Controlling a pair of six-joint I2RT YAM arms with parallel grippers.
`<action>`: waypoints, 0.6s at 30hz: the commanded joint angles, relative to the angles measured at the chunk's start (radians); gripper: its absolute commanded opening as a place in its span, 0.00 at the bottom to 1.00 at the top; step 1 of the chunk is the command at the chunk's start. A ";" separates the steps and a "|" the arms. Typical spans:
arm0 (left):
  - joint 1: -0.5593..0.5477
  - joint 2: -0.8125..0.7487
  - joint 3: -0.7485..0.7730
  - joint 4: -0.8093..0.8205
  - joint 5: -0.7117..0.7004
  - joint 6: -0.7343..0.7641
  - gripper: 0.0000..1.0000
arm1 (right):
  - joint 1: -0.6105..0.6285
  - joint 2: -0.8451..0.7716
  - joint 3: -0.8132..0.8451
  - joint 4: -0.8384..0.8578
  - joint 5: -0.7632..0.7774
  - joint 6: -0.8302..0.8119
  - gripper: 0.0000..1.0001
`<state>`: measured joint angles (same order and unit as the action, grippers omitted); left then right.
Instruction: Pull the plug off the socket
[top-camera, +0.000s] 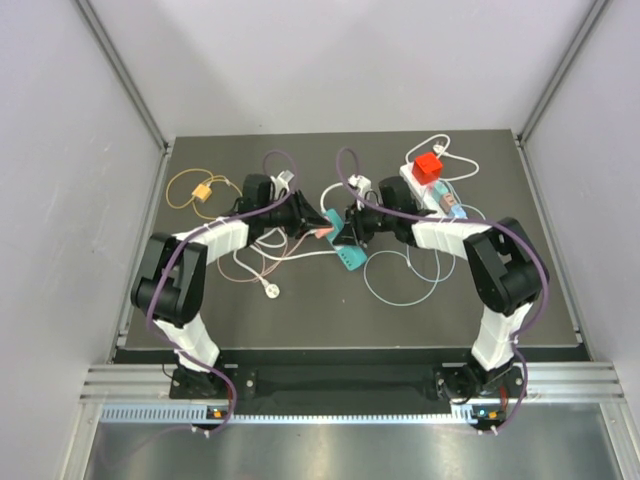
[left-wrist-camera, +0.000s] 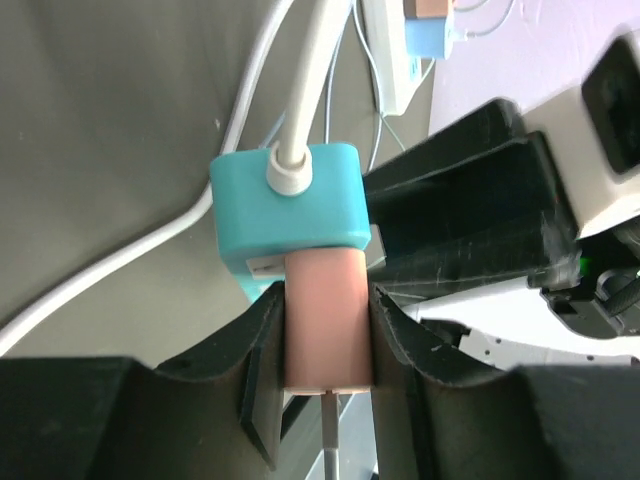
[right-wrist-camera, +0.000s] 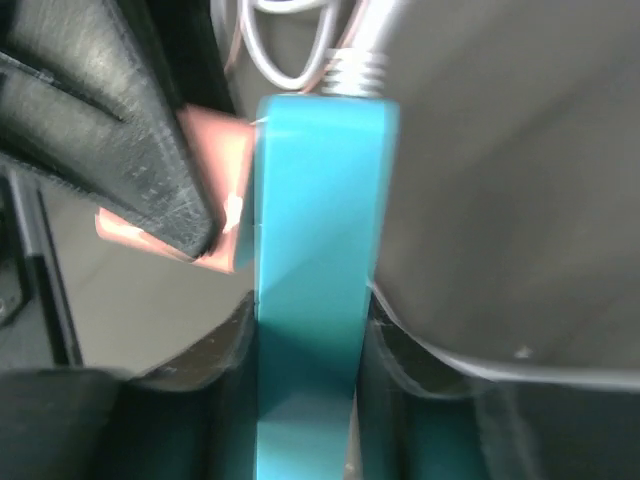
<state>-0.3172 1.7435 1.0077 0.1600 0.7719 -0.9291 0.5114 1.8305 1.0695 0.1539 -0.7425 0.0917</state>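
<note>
left end effector (left-wrist-camera: 326, 345) clamps the pink plug (left-wrist-camera: 325, 310); right end effector (right-wrist-camera: 305, 350) clamps the teal socket block (right-wrist-camera: 315, 220), at the middle of the tabletop (top-camera: 300, 310). the plug's long axis runs from the left end effector straight into the block face, apparently seated. extraction should follow that axis.

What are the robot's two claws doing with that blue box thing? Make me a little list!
left claw: shut on the pink plug
right claw: shut on the teal power strip
plug: pressed against the strip's side, looks not yet pulled out
white cord: comes out of one end of the strip
where: the claws meet over the middle of the dark table
</note>
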 joint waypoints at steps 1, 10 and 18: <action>-0.013 -0.062 -0.007 0.114 0.044 -0.054 0.00 | 0.021 0.012 0.055 0.041 0.054 0.075 0.12; -0.011 -0.137 -0.004 0.076 0.089 -0.059 0.00 | -0.071 -0.028 -0.014 0.090 0.226 0.224 0.00; 0.023 -0.226 0.097 -0.316 -0.035 0.205 0.00 | -0.146 -0.054 -0.042 0.150 0.164 0.275 0.00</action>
<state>-0.3187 1.5719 1.0370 -0.0128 0.7792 -0.8558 0.3691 1.8374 1.0187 0.2012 -0.5442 0.3355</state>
